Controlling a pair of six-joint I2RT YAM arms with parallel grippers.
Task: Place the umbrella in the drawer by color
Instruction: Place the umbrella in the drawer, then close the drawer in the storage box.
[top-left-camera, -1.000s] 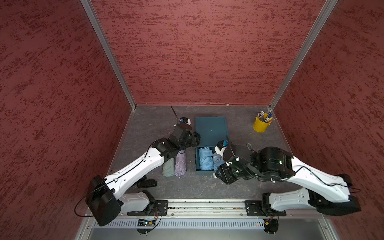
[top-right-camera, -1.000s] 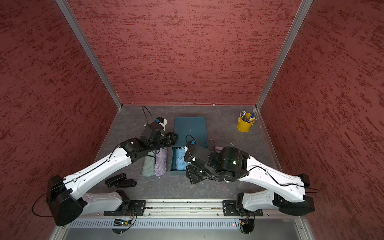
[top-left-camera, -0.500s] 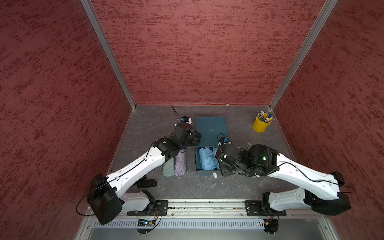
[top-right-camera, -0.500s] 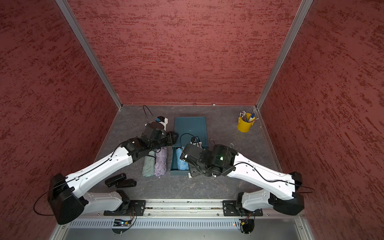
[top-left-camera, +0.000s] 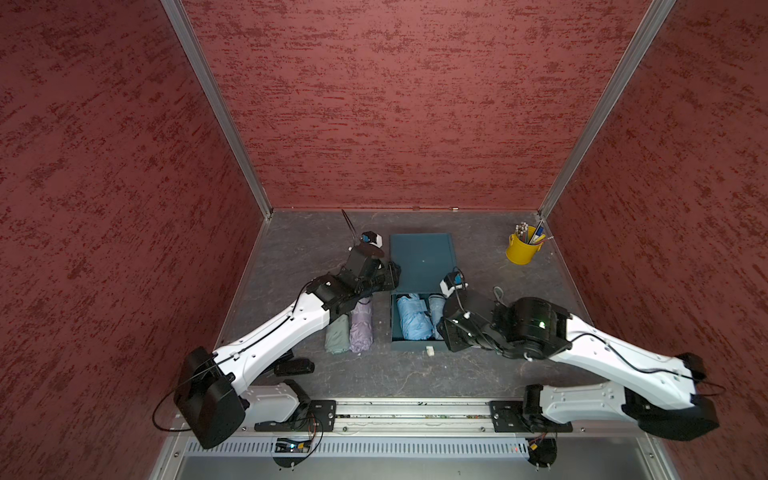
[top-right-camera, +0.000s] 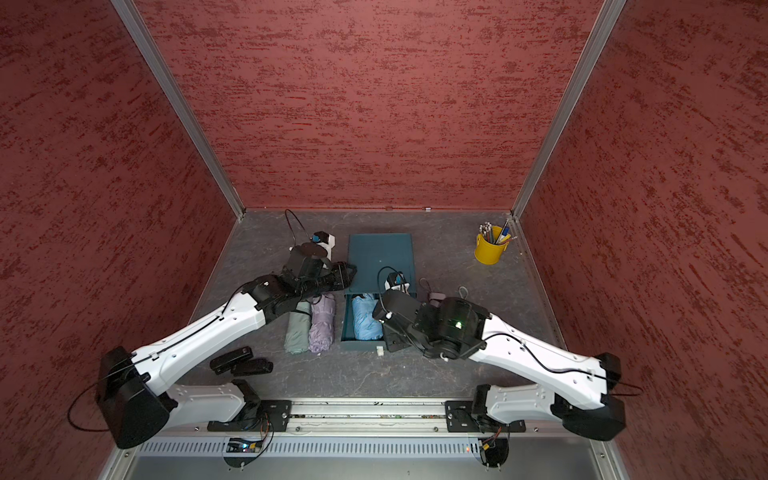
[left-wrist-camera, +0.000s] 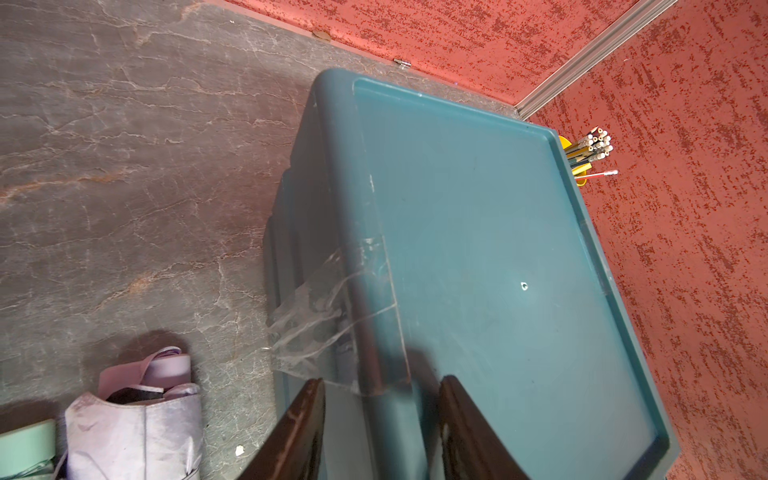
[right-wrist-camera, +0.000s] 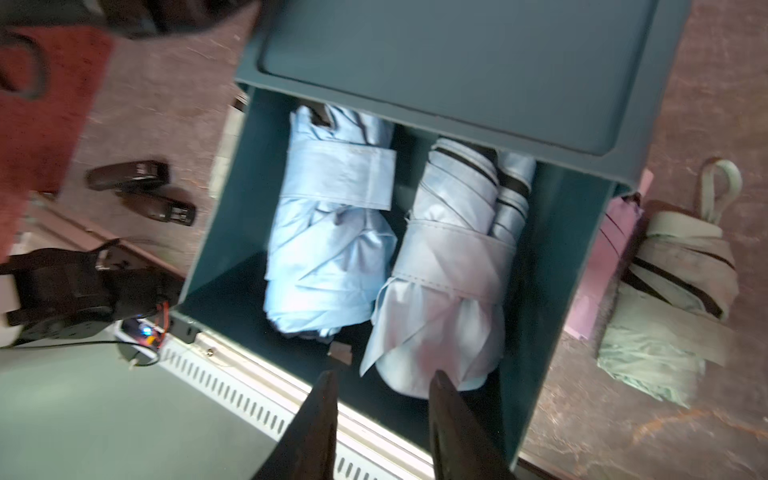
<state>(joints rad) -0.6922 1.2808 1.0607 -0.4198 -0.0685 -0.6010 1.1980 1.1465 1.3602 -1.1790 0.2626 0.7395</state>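
Observation:
The teal cabinet (top-left-camera: 422, 257) has its drawer (right-wrist-camera: 220, 232) pulled out toward the front. Two light blue folded umbrellas (right-wrist-camera: 332, 232) (right-wrist-camera: 449, 266) lie side by side in it. My right gripper (right-wrist-camera: 382, 378) hangs open over the drawer's front end with nothing between its fingers. My left gripper (left-wrist-camera: 380, 384) is open, its fingers straddling the cabinet's left top edge. A green umbrella (top-left-camera: 336, 336) and a purple umbrella (top-left-camera: 360, 328) lie on the table left of the drawer. In the right wrist view a pink umbrella (right-wrist-camera: 611, 245) and another green umbrella (right-wrist-camera: 673, 299) lie right of it.
A yellow cup of pencils (top-left-camera: 521, 249) stands at the back right. Two black oblong objects (top-left-camera: 291, 365) lie at the front left, near the left arm's base. Clear tape (left-wrist-camera: 316, 316) hangs off the cabinet's left side. Red walls close in three sides.
The right gripper carried a light blue umbrella over the drawer, let it go beside the other one, opened and moved slightly down and toward the back. The left arm barely moved.

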